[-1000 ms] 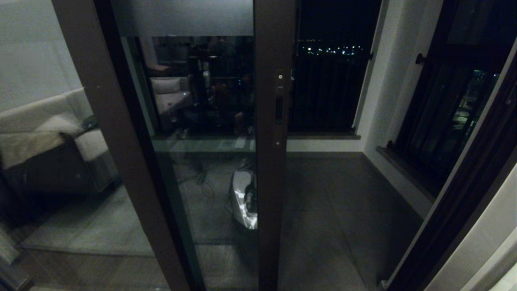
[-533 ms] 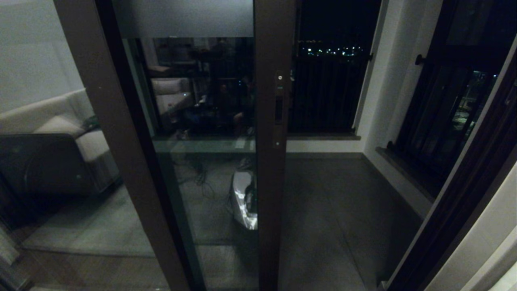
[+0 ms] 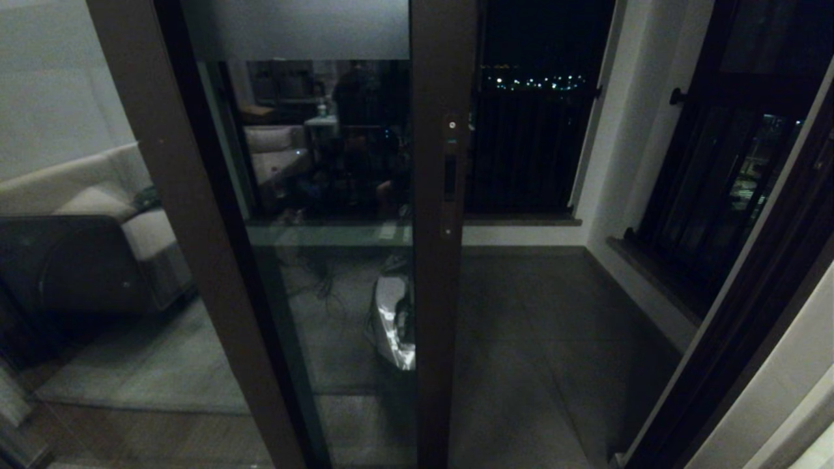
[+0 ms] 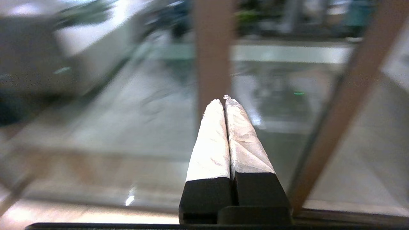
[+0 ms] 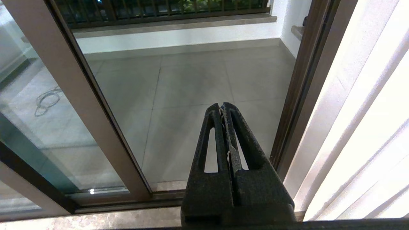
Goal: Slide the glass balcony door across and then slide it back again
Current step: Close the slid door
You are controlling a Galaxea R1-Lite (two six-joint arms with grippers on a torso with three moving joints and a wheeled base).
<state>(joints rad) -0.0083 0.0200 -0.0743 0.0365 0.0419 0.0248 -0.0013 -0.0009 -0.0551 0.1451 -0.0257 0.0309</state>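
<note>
The glass balcony door (image 3: 326,260) stands partly slid aside. Its dark brown edge stile (image 3: 443,312) runs down the middle of the head view, with the recessed slot handle (image 3: 449,176) on it and a frosted band (image 3: 293,29) at the top. Neither gripper shows in the head view. My left gripper (image 4: 224,99) is shut and empty, its tape-wrapped fingers (image 4: 211,137) pointing at a brown stile (image 4: 212,48) and glass, apart from them. My right gripper (image 5: 222,107) is shut and empty, facing the open gap beside the door's stile (image 5: 73,95).
An unmoving brown frame (image 3: 189,228) slants down the left. The dark door jamb (image 3: 749,312) bounds the opening on the right, with a pale curtain (image 5: 367,127) beside it. Beyond lie the tiled balcony floor (image 3: 554,339), railing (image 3: 528,150) and a barred window (image 3: 717,176). The floor track (image 5: 127,199) runs below.
The door's stile and handle stay in the same place. Only the reflections in the glass have shifted, with a pale shape at the left giving way to a dark one.
</note>
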